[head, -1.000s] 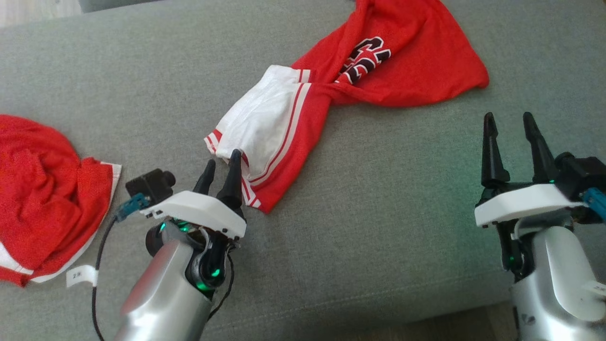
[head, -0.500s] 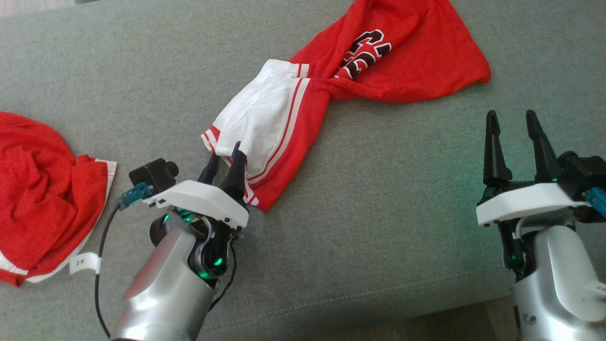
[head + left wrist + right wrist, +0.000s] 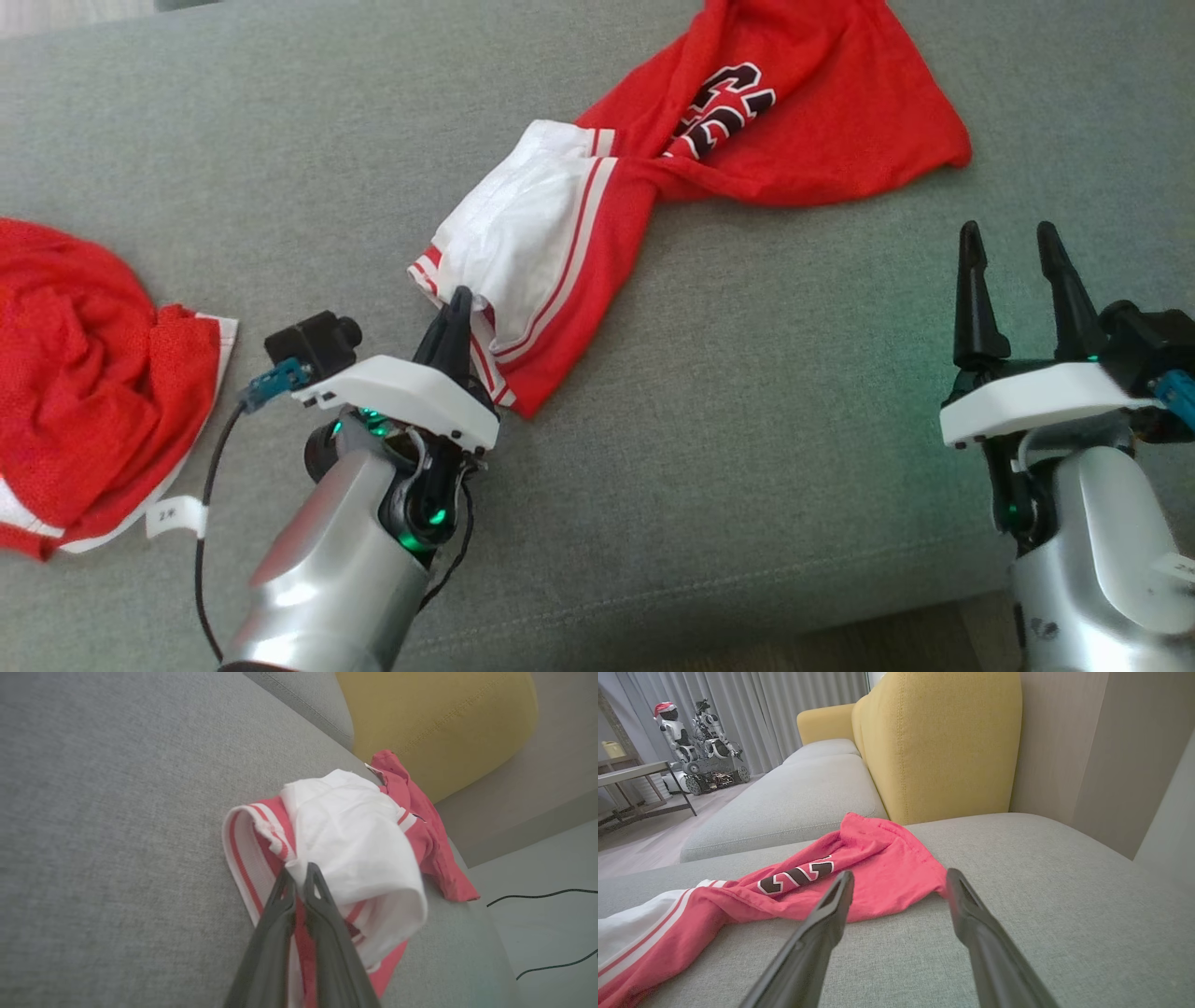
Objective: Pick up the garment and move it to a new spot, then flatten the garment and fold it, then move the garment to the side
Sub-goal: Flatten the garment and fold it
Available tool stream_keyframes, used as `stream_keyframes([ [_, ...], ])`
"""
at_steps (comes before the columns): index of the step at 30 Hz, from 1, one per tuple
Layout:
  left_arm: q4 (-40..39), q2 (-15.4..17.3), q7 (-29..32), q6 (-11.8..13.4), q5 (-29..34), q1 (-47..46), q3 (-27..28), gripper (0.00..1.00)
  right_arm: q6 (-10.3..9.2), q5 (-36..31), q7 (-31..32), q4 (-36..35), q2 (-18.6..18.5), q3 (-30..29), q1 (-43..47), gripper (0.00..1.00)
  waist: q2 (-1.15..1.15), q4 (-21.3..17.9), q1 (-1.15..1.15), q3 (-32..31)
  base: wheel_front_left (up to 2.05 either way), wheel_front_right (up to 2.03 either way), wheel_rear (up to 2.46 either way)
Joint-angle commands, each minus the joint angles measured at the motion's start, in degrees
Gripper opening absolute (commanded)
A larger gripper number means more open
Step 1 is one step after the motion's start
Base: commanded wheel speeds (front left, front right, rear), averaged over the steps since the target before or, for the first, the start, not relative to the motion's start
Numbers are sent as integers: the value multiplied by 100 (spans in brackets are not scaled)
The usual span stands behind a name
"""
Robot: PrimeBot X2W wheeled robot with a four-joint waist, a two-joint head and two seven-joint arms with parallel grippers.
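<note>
Head view puts the red-and-white garment on the grey sofa seat. It runs from the middle of the picture up toward 1 o'clock and is twisted tight about halfway along. The left claw reaches in from 7 o'clock. Its two fingers are pressed together on the striped hem at the garment's near end. In the left wrist view that claw pinches only a small bite where the white panel meets the red-and-white band of the garment. The right claw sits at 4 o'clock with its fingers spread wide, holding nothing and well apart from the cloth.

The bite looks thin to me, so the hem could slide out as soon as the arm pulls, most likely if only one layer is caught. I cannot tell whether the tips have also nipped the sofa fabric underneath, which would snag a lift.

Hauling from this one corner would probably draw the twist tighter and bring the cloth up like a rope, making flattening harder. A second red garment lies at 9 o'clock, and a carry in that direction could drag across it or tangle the two. The far end rests near the yellow back cushion and may catch there.
</note>
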Motion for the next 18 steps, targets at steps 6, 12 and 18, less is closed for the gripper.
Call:
stream_keyframes([
  [6,-201,157,-118,62,206,-212,214,0,-4,-31,39,-137,9,71,-72,100,0,136,0,-143,0,0,0],
  [12,-396,495,-140,180,627,-304,378,0,-4,-18,47,-106,9,84,-60,100,0,263,0,-271,0,0,0],
  [18,-691,940,-143,254,1355,-620,455,0,-4,30,34,-72,9,131,-89,100,0,334,0,-326,0,0,0],
])
